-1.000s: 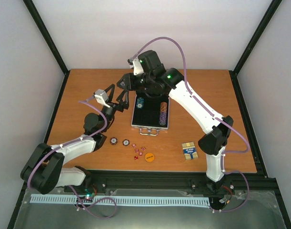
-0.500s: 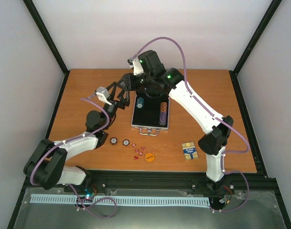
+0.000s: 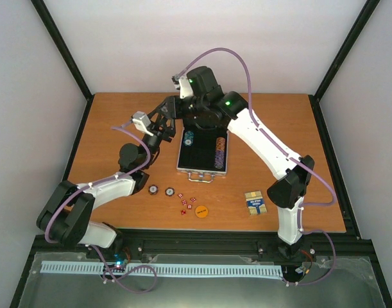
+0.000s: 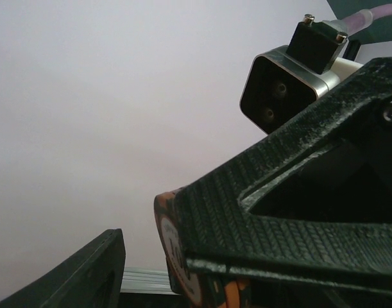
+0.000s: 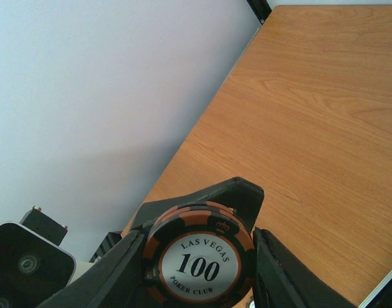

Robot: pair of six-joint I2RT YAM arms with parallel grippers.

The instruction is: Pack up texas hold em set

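Left jaws have risen toward twelve o'clock, grip untellable; right jaws clench a chip (image 5: 199, 256): "LAS VEGAS 100 POKER CLUB".

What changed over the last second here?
The left gripper moved farther out and rightward to the right gripper, its fingers narrowing around the poker chip held there. The right gripper kept its grip; case, dice, orange disc and card deck stayed put.

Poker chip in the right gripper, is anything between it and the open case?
Nothing visible blocks it. The poker chip sits in the right gripper just off the far-left corner of the case. The left gripper is close beside the chip, on the side away from the case.
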